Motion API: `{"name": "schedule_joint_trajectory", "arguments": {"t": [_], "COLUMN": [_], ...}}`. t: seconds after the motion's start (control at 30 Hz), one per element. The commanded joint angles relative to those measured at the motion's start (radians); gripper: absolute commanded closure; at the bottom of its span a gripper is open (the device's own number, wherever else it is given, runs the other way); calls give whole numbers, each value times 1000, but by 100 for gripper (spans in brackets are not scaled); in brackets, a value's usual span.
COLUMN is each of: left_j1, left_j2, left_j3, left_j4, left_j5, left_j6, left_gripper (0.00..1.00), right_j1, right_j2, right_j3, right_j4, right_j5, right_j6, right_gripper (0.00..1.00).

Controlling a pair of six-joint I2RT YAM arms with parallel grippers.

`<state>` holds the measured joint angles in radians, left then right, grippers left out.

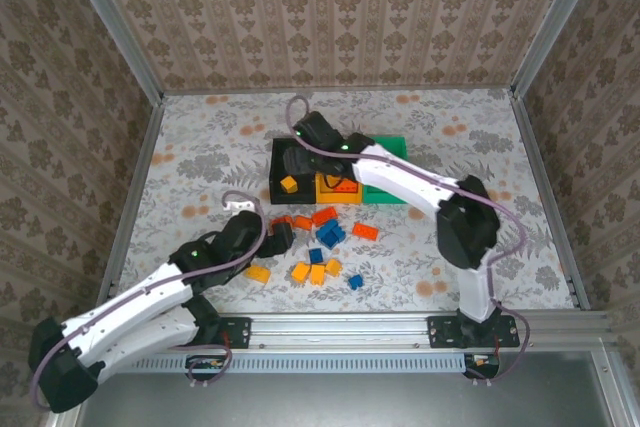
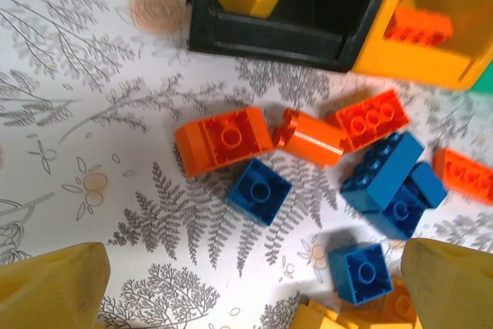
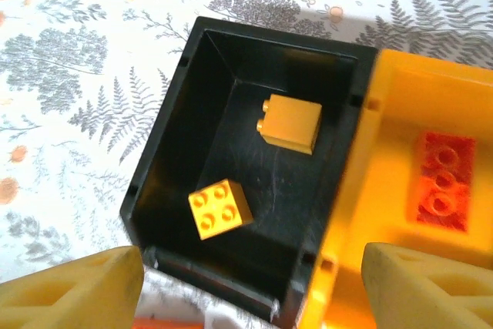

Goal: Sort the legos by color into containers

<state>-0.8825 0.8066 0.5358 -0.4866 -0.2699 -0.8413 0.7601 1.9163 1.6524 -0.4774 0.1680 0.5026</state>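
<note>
From above: the right gripper (image 1: 298,157) hangs over the black bin (image 1: 275,175), and the left gripper (image 1: 285,235) sits beside loose bricks (image 1: 318,247). Left wrist: jaws spread above red and blue bricks (image 2: 259,190). Right wrist: jaws spread above two yellow bricks (image 3: 221,208) in the black bin (image 3: 166,152).

Black bin (image 3: 173,144) sits mid-frame on the patterned desk (image 3: 77,75) and holds 2 separate pieces: upper yellow brick (image 3: 290,125) on its side, lower yellow brick (image 3: 220,208) studs up. Orange-yellow bin (image 3: 385,113) adjoins at right, containing at least 2 red-orange bricks (image 3: 442,181). Fingers (image 3: 73,298) occupy both lower corners, spread wide, gripping nothing.
</note>
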Motion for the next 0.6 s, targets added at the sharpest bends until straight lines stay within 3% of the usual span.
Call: {"name": "schedule_joint_trajectory", "arguments": {"t": [0.0,0.2,0.33,0.57], "left_j1": [-18,-114,-151,-177], "left_j2": [99,341,443,405], "left_j3": [71,152,166,131], "left_j4": [-1,-14,0,-53], "left_j5": [88,165,220,225], "left_j6": [74,118,103,76], "left_gripper": [3,13,19,25], "right_j1": [5,7,5,4], "right_j2": [-163,-366,-454,-516], "right_j3": [-167,-472,-587,-660], "right_j4": [71,103,106,110], "right_j5": [10,31,61,90], "right_j6": [51,106,125,136], "right_gripper": [23,23,23,22]}}
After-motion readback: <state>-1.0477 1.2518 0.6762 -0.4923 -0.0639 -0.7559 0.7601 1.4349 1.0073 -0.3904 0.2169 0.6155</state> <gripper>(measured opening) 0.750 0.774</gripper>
